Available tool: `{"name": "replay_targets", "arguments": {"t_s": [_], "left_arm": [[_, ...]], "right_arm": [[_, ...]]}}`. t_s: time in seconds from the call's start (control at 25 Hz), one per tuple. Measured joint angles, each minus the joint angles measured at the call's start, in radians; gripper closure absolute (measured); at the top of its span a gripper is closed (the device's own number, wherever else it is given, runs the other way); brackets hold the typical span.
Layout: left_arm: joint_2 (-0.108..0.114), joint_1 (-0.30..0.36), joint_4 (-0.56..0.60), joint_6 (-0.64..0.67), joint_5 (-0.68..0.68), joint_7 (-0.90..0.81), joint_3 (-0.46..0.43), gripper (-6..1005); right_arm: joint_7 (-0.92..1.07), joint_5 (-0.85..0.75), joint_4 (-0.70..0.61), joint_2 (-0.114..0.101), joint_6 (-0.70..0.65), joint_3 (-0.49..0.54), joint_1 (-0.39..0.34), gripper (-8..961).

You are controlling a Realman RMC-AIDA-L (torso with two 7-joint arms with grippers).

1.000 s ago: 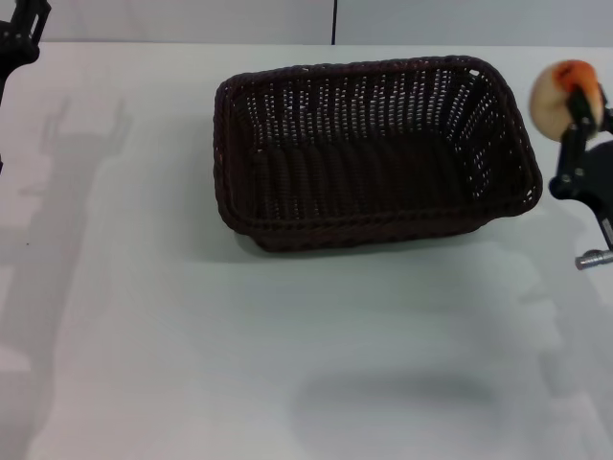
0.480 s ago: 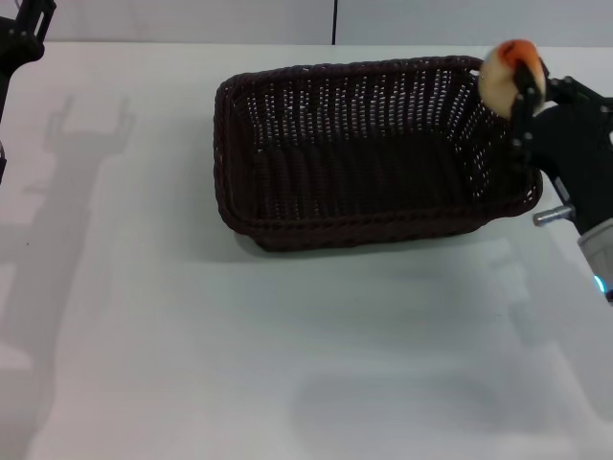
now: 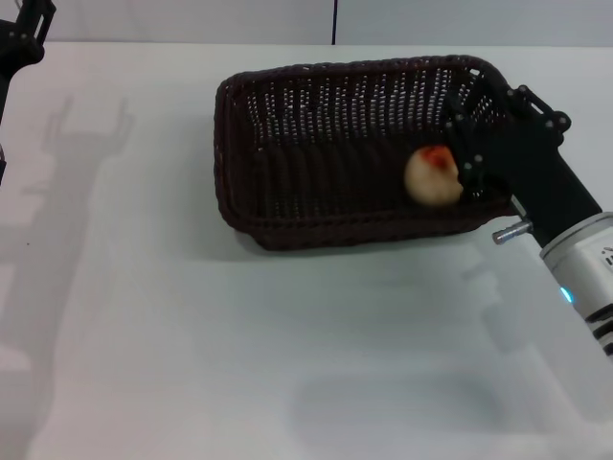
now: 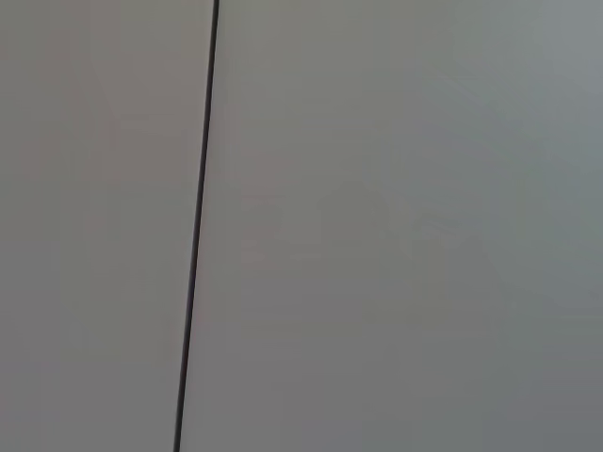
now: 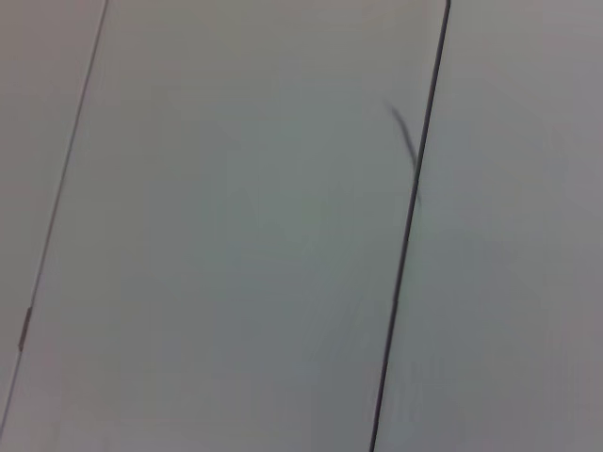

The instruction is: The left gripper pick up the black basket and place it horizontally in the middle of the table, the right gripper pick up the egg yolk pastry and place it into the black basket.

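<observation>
Egg yolk pastry (image 3: 433,175): we are releasing it from the right claw (image 3: 460,172), inside the black basket (image 3: 316,144). Finish the release. Left claw (image 3: 24,29): parked, open.

My right gripper (image 3: 466,165) reaches forward and down from the right, wrist angled inward; its fingers are opening. My left gripper (image 3: 21,34) sits parked at far left.

The right tool (image 3: 466,153) is black with jointed links, on a white-and-silver arm with black bands; the left tool (image 3: 24,34) is black.
</observation>
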Motion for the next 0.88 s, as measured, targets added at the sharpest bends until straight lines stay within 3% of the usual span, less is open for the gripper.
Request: {"name": "replay_targets", "arguments": {"t_s": [0.32,0.4,0.44,0.56,0.88], "left_arm": [[0.0,0.008,0.008,0.002,0.002,0.0,0.001,215],[0.0,0.008,0.009,0.001,0.002,0.0,0.002,215],[0.0,0.009,0.01,0.001,0.002,-0.001,0.002,215],[0.0,0.009,0.011,0.001,0.002,-0.001,0.002,215],[-0.001,0.018,0.024,0.006,0.0,-0.002,0.002,215]], "right_arm": [[0.001,-0.001,-0.014,0.019,0.091,0.054,-0.059,452],[0.001,-0.001,-0.025,0.029,0.103,0.083,-0.087,377],[0.001,0.001,-0.025,0.045,0.117,0.118,-0.118,339],[0.001,0.025,-0.018,0.055,0.131,0.161,-0.164,314],[0.033,0.145,0.061,0.055,0.259,0.177,-0.255,298]]}}
